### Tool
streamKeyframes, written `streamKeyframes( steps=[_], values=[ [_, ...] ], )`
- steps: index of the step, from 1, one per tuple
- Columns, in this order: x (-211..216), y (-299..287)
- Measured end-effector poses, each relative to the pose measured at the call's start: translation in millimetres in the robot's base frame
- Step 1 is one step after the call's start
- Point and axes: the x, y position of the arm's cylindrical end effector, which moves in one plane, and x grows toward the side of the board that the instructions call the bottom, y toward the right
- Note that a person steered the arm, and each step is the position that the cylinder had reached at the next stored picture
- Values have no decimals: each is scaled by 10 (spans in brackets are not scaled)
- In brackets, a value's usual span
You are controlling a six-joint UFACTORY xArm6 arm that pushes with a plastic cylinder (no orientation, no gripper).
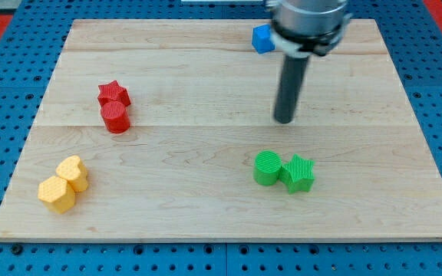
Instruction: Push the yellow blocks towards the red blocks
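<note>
- My tip [285, 120] rests on the pale wooden board [206, 207], above the green cylinder [266, 168] and the green star block [299, 173], which touch.
- A red star block [113, 94] touches a red cylinder [116, 117] at the view's left.
- A yellow heart block [73, 172] touches a yellow hexagon block [56, 193] at lower left.
- A blue cube [262, 38] sits near the top edge.

Arm end: dark rod under a rounded grey housing.

The rod [288, 84] is a straight, smooth cylinder, dark grey to black, with a faint lighter sheen down one side. My tip [285, 120] is blunt and flat-ended, same dark tone. Above, a wider metallic grey housing [311, 17], ringed by a black band with a white edge beneath. No cables or markings can be made out.
</note>
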Motion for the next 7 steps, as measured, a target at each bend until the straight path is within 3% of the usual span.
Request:
streamKeyframes(
  steps=[2,3,7],
  values=[
    [1289,-1535],
    [1691,-2292],
    [1779,-2940]
  ],
)
